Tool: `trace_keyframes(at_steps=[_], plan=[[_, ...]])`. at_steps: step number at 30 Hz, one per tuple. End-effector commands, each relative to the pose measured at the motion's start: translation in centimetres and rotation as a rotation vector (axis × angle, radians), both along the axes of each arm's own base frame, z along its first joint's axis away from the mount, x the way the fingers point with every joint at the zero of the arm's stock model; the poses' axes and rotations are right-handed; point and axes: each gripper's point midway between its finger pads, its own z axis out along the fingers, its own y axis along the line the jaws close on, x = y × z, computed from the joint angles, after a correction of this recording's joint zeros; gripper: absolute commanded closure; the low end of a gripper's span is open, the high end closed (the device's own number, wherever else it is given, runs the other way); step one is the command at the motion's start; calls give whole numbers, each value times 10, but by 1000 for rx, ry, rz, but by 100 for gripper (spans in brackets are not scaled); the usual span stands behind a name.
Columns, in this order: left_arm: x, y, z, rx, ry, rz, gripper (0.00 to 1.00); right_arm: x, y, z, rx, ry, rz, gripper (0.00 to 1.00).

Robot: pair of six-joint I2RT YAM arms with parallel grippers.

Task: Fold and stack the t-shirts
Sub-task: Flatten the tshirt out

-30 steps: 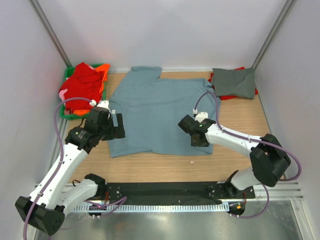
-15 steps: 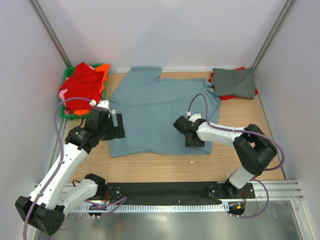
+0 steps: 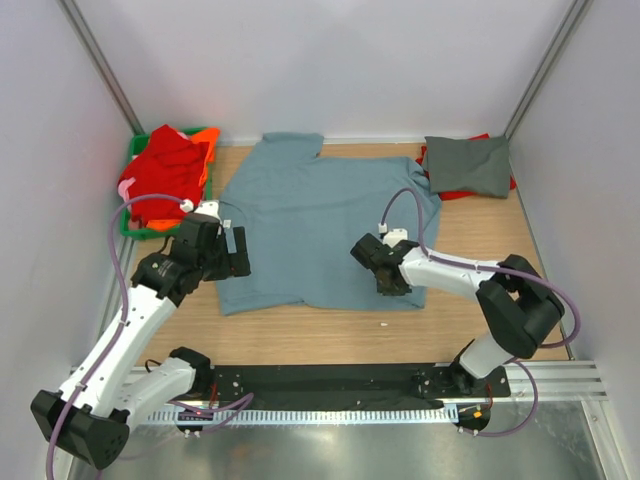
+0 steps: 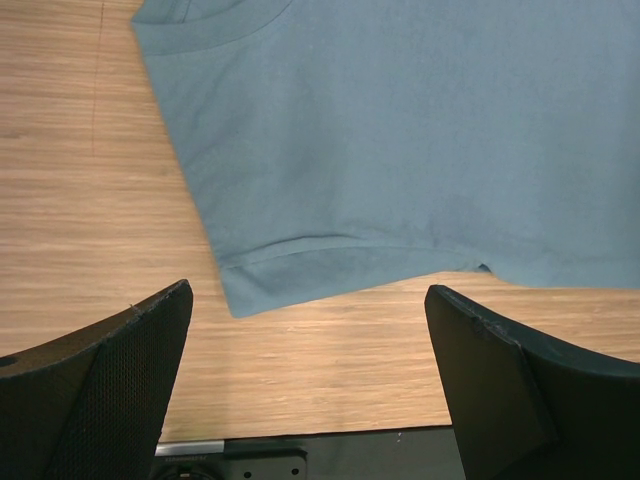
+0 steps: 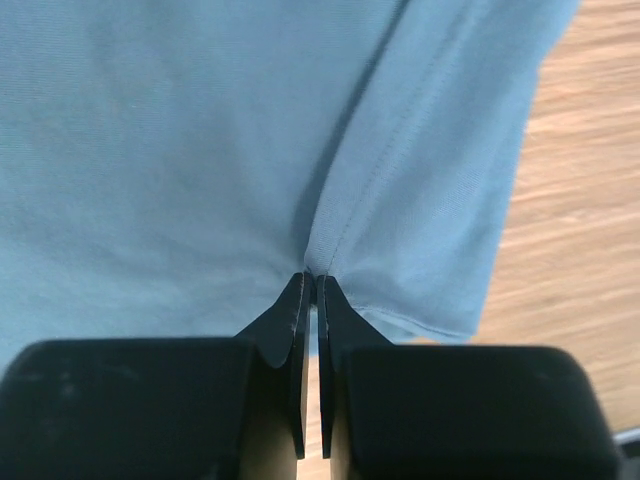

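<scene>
The dusty blue-grey t-shirt lies spread flat on the wooden table. My right gripper is down on its near right part, shut on a pinched ridge of the cloth by the hem; its jaws are closed. My left gripper is open and empty, hovering at the shirt's near left corner, with table wood between its fingers. A darker grey t-shirt lies folded at the back right on top of a red one. Several red and orange t-shirts are heaped at the back left.
The red and orange heap sits in a green plastic crate against the left wall. White walls close in the back and both sides. A black rail with the arm bases runs along the near edge.
My right gripper has come down a little onto the shirt's near right part and closed on the cloth. The left arm has not moved.
</scene>
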Motion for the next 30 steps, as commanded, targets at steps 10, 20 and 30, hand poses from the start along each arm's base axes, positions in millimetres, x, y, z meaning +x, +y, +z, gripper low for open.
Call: trace_keyframes(at_steps=[10,20,30], plan=[[5,2,0,18,-16,8,0,-12,-61,57,-90,-164,-179,99],[7,0,-6,26,11,1,0,-15,-125,90,207,-383,-607,73],[8,-1,-14,31,44,6,0,-18,-133,102,238,-451,-626,7]])
